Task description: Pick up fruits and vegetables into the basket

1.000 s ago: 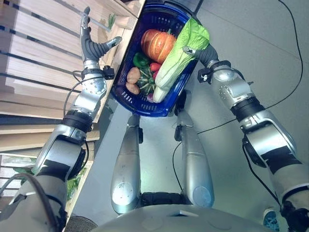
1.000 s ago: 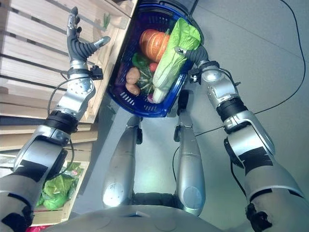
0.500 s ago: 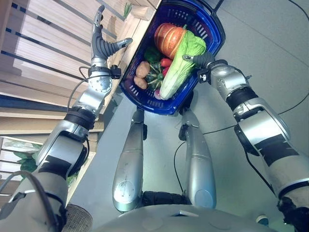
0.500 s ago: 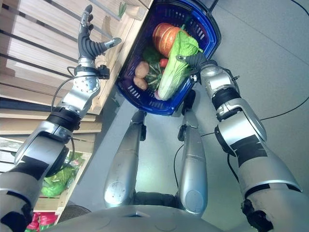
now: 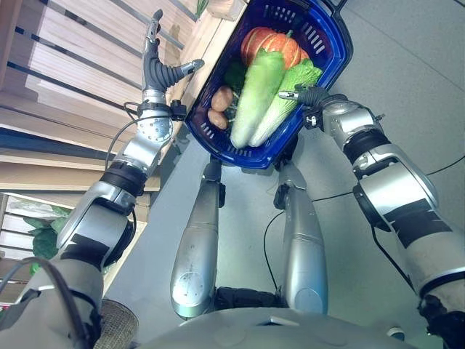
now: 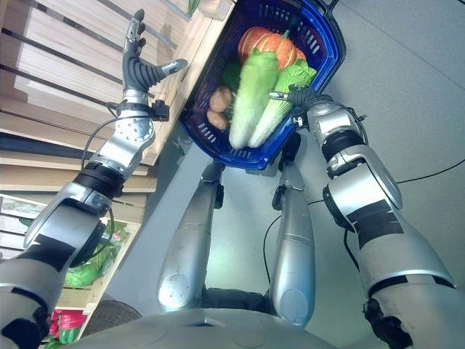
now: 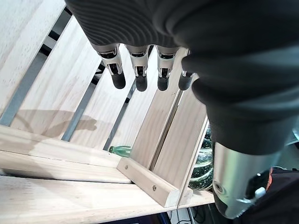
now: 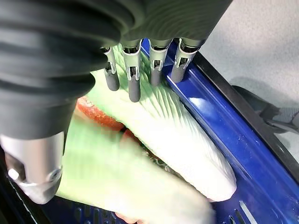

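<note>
The basket (image 5: 320, 87) at upper centre already holds a pumpkin (image 5: 270, 45), potatoes (image 5: 220, 98) and two cabbages (image 5: 256, 98). The right hand (image 5: 305, 94) hovers with fingers extended at its rim, empty; the left hand (image 5: 160, 69) is spread open at upper left over the wooden rack (image 5: 65, 80). Loading looks nearly complete. No writing is legible.

Text: none can be read.
Basket (image 5: 328, 54): blue plastic walls carry no legible label or number.
Crate (image 7: 70, 140): bare wooden slats beside the basket, no sign or print.
Cabbage (image 8: 187, 140): in the basket, no sticker or tag.
</note>
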You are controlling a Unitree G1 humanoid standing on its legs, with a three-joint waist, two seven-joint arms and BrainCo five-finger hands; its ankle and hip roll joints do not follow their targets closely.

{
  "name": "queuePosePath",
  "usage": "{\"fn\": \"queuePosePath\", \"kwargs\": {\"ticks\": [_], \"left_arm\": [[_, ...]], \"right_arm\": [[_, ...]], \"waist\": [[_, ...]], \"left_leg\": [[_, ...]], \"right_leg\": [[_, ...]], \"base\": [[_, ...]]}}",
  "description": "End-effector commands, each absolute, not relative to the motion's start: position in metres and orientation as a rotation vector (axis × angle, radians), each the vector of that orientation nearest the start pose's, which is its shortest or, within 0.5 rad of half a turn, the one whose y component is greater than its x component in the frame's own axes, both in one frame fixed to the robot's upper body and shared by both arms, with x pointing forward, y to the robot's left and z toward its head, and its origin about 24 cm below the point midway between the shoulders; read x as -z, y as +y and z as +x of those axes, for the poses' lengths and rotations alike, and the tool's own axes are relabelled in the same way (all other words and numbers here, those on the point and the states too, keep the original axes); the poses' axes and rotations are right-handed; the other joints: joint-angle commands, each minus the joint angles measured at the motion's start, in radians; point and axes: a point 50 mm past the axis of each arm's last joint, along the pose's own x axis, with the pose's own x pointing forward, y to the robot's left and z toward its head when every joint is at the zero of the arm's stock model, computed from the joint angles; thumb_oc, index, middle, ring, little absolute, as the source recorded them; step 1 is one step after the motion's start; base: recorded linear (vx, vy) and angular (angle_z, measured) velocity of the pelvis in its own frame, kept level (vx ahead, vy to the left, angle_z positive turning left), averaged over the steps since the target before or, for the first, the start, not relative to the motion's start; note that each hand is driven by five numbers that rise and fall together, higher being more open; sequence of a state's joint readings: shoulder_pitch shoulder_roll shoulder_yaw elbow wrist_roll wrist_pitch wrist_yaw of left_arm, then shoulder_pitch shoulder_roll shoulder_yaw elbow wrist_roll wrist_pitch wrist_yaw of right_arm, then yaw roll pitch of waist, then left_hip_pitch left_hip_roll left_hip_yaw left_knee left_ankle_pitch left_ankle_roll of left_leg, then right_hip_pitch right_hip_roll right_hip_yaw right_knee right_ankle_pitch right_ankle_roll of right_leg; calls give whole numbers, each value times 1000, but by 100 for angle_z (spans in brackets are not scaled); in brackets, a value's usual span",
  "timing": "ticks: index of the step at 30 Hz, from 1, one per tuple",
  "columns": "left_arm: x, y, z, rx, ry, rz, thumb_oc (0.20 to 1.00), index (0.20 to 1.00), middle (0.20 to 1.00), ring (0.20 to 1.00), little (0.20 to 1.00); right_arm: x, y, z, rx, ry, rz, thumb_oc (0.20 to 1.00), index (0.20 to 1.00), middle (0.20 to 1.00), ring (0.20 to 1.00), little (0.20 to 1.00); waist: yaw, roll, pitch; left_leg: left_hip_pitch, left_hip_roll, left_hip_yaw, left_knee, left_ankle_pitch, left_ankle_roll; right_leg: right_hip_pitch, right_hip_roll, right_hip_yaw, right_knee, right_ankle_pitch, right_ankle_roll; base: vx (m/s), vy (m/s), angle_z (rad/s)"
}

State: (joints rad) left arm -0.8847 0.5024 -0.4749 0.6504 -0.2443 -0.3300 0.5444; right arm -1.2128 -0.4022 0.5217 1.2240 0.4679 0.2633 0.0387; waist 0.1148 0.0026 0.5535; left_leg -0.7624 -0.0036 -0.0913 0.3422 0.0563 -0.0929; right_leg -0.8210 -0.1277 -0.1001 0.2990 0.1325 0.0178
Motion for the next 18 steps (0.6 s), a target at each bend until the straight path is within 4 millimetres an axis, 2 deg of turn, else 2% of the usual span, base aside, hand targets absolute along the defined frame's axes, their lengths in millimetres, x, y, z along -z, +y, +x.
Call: {"fn": "queuePosePath", "kwargs": {"ticks": [1,11,16,17,18], "left_arm": [[-208,157,374,-213,-635,240,1000,1000,1000,1000,1000],[-193,166,373,-212,-572,315,1000,1000,1000,1000,1000],[-168,187,370,-226,-465,392,1000,1000,1000,1000,1000],[-154,196,367,-222,-409,412,1000,1000,1000,1000,1000],[-148,200,365,-220,-387,424,1000,1000,1000,1000,1000]], "right_arm": [[-164,-195,422,20,326,-360,1000,1000,1000,1000,1000],[-162,-202,421,42,257,-350,1000,1000,1000,1000,1000],[-153,-207,417,60,168,-353,1000,1000,1000,1000,1000],[-142,-212,412,63,164,-343,1000,1000,1000,1000,1000],[-139,-215,410,68,158,-350,1000,1000,1000,1000,1000]], "waist": [[-1,105,-34],[-9,96,-34],[-19,82,-34],[-25,76,-34],[-28,74,-34]], "left_leg": [[-10,-87,29,-39,3,43],[82,-83,33,-81,-2,45],[213,-69,40,-156,12,39],[280,-64,45,-188,10,36],[303,-62,46,-200,11,35]], "right_leg": [[36,61,-60,98,-152,42],[124,59,-59,51,-144,47],[250,47,-59,-28,-121,61],[314,41,-60,-57,-121,66],[337,39,-60,-70,-118,69]], "base": [[0,0,0],[-3,3,0],[-47,45,-4],[-38,39,-9],[-47,35,-9]]}}
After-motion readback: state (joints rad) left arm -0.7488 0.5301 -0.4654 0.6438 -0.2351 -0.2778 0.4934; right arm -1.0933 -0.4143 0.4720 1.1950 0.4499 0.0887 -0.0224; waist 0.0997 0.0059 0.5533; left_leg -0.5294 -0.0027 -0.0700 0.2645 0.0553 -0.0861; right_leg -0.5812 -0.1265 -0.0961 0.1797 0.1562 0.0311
